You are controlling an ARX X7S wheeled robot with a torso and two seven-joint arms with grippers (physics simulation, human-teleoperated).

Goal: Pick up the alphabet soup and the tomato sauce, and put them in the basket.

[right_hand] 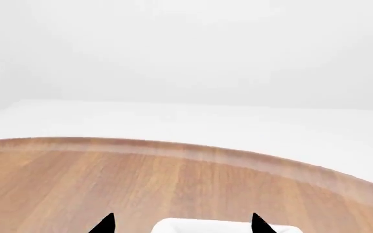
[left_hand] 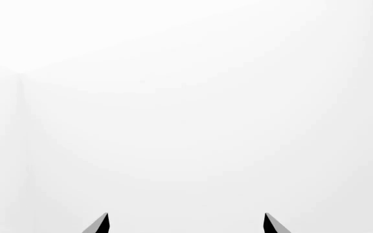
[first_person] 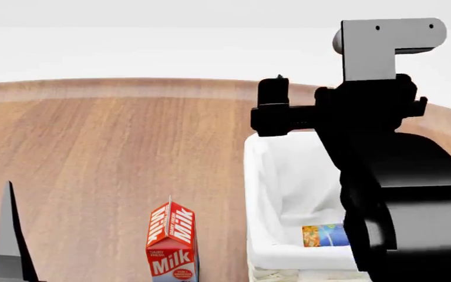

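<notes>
left wrist view: left gripper (left_hand: 185, 224) spread wide, holding nothing, facing blank white. head view: alphabet soup (first_person: 324, 235) lying inside the basket (first_person: 261, 176); milk carton (first_person: 172, 242) beside it. right wrist view: right gripper (right_hand: 182, 225) parted, empty, above basket rim; tomato sauce unseen.

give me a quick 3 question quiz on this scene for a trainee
1. True or false: the alphabet soup lies inside the basket.
2. Which carton stands on the table beside the basket? A milk, B juice, C cream.
3. Fill in: both wrist views show each hand with its fingertips spread ____.

Key
1. True: the can lies on its side on the white lining.
2. A: the milk carton.
3. Apart: the left hand and the right hand are both open and hold nothing.
</notes>
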